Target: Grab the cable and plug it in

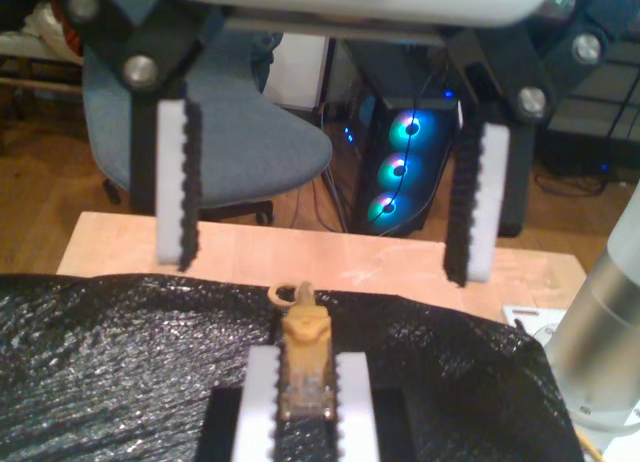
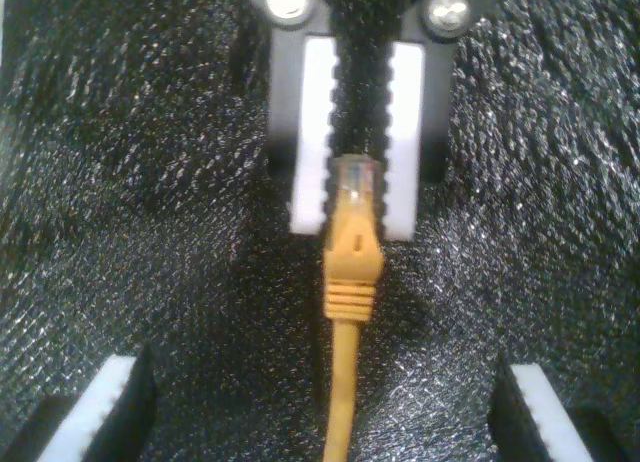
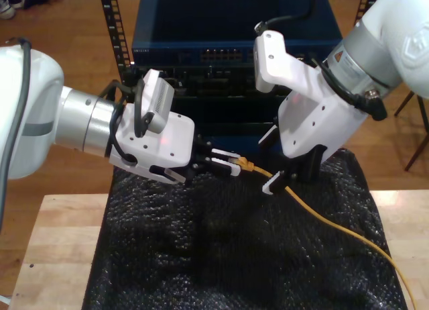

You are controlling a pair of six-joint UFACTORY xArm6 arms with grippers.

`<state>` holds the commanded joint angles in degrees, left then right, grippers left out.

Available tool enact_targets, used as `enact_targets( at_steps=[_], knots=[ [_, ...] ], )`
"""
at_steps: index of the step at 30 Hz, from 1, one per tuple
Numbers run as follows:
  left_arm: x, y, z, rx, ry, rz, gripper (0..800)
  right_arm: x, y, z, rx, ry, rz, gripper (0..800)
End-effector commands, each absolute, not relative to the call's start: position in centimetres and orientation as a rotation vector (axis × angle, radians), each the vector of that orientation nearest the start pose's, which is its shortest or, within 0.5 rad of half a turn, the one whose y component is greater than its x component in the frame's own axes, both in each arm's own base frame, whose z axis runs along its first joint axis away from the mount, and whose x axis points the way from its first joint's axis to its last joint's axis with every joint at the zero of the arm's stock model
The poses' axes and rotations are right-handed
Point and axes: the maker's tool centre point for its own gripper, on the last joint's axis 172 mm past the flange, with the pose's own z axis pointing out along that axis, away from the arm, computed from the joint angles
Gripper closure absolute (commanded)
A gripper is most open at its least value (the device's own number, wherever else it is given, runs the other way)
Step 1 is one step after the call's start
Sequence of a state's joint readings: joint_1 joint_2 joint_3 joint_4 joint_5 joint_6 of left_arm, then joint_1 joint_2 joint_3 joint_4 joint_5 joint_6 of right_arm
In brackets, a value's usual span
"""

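A wooden table [image 3: 60,243] was seen nearest, with a black mat [image 3: 201,256] laid over it. The cable [image 3: 335,223] was seen running across the mat from the near corner on the exterior view's right, up toward the middle.

Just past the middle of the mat, the cable was lifted off the mat. Its plug [image 2: 352,242] was held by the tip between the pads of my first gripper [image 1: 307,362], which were closed tight on it. That gripper was seen reaching in from the exterior view's left. My second gripper [image 2: 320,422] was seen on the exterior view's right. Its fingers were spread wide, with the cable between them but not touched.

Farthest back, a blue box [image 3: 167,35] with a row of small ports [image 3: 221,55] was seen behind both arms.

It was judged that a hand-over was being done, from my second gripper to my first.

Some things could go wrong. The plug was pinched only at its end, so it could be twisted or dropped if the cable were tugged. If the second gripper were closed off-centre, the cable could be pushed aside and missed. If the tip were kept covered by pads, it could not be pushed into a port.
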<state>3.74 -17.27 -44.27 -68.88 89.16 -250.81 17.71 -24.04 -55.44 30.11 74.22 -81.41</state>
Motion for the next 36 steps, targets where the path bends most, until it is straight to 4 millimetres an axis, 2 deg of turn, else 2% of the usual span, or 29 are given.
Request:
enact_targets(
  at_steps=[2, 8, 15, 18, 27, 33, 36],
  knots=[
    [34.5, -22.8, 34.0, 1.467, -1.330, 0.853, 797, 33.5, 23.3, 33.9, 2.333, 2.541, 0.653, 2],
    [33.2, -23.2, 34.9, 1.416, -1.254, 0.791, 797, 33.2, 23.0, 36.7, 2.248, 2.529, 0.757, 3],
    [33.5, -22.2, 35.3, 1.425, -1.193, 0.785, 797, 32.4, 22.7, 39.0, 2.060, 2.584, 0.853, 4],
    [33.3, -22.3, 35.9, 1.393, -1.139, 0.764, 797, 31.8, 22.5, 39.2, 2.012, 2.589, 0.885, 4],
    [32.1, -22.3, 36.6, 1.305, -1.053, 0.664, 797, 33.1, 22.0, 40.2, 1.859, 2.489, 1.051, 10],
    [32.1, -22.4, 37.4, 1.258, -1.007, 0.648, 797, 31.8, 22.9, 42.8, 1.783, 2.491, 1.141, 10],
    [32.5, -21.7, 37.9, 1.235, -0.979, 0.657, 797, 31.1, 23.1, 44.0, 1.733, 2.495, 1.182, 10]
  ],
)
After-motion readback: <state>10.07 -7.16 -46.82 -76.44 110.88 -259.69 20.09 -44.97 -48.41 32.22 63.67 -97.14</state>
